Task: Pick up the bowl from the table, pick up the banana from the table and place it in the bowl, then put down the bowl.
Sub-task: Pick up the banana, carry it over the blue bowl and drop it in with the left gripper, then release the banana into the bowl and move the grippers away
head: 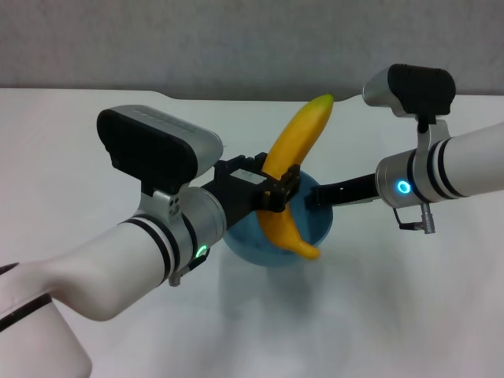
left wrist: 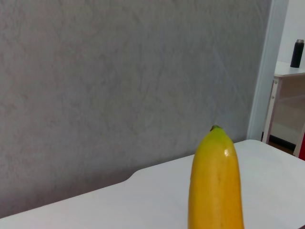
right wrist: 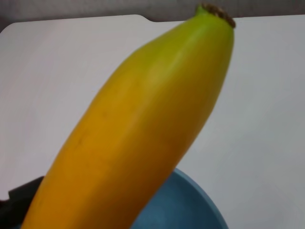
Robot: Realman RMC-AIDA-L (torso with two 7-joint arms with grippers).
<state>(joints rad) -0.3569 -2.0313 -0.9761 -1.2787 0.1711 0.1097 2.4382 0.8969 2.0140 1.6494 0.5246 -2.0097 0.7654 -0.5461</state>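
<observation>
In the head view my left gripper (head: 276, 193) is opening around the middle of the yellow-orange banana (head: 299, 142). The banana is steeply tilted, its upper tip toward the far side. The lower end lies over the near rim of the light blue bowl (head: 324, 228). My right gripper (head: 313, 197) reaches in from the right and is shut on the bowl's rim. The bowl stands on the white table (head: 79, 157). The left wrist view shows the banana's tip (left wrist: 217, 186). The right wrist view shows the banana (right wrist: 143, 133) over the bowl (right wrist: 186, 205).
The table's far edge has a shallow notch (head: 177, 96) before a grey wall. In the left wrist view a side table with a black bottle (left wrist: 298, 52) stands off to one side, beyond the table (left wrist: 143, 195).
</observation>
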